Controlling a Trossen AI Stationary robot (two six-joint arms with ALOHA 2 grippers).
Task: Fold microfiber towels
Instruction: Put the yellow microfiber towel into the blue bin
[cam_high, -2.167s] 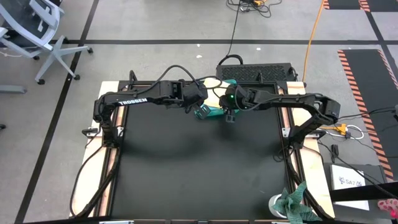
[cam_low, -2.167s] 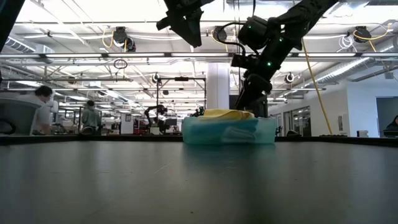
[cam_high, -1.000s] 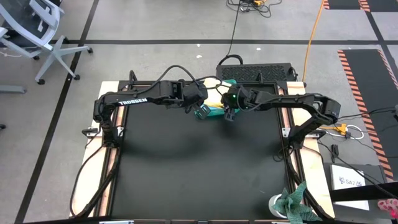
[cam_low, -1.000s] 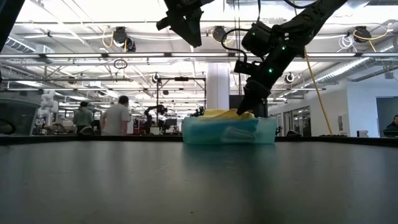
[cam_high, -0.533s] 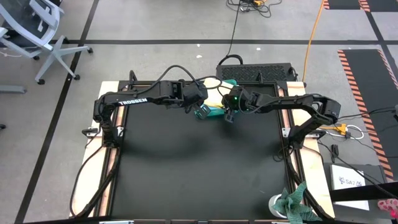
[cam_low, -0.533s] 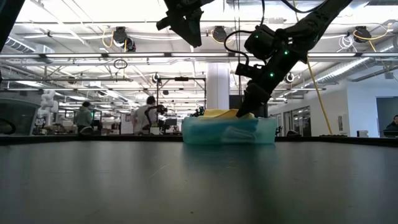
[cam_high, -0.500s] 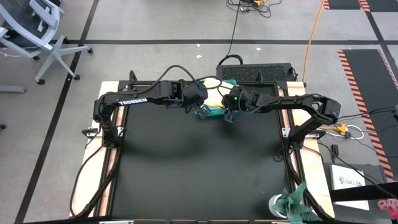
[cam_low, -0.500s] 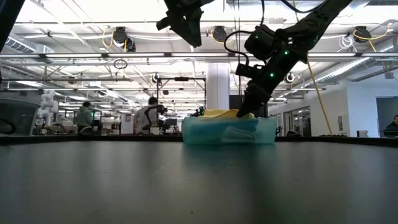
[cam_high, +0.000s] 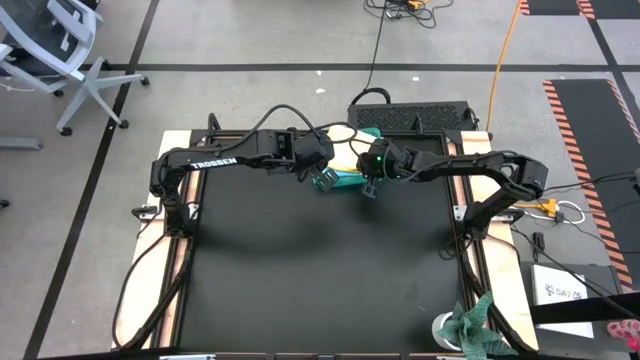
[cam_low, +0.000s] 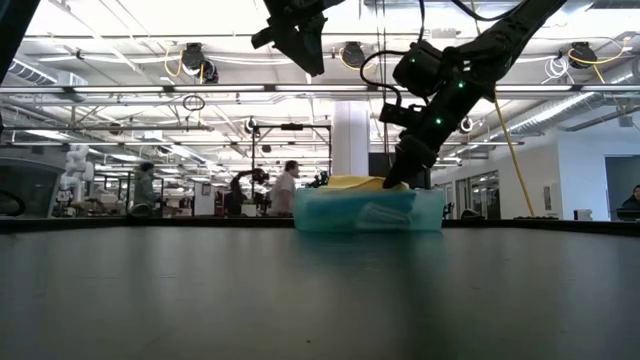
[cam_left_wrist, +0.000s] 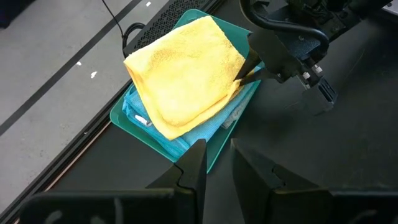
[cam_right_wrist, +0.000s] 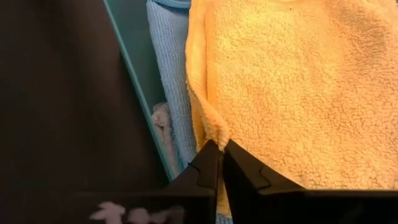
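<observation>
**Yellow towel pinched at the tray**

Teal plastic tray (cam_left_wrist: 214, 146) at the table's (cam_high: 320, 290) far edge, holding a stack of microfiber towels: yellow towel (cam_left_wrist: 186, 74) on top, light blue towel (cam_right_wrist: 171, 74) beneath, a pale cloth edge (cam_right_wrist: 163, 121) against the tray wall. Right gripper (cam_right_wrist: 219, 155), fingers closed, pinches the yellow towel's edge. Left gripper (cam_left_wrist: 214, 165) hangs above the tray's near side, fingers slightly apart, holding nothing.
</observation>
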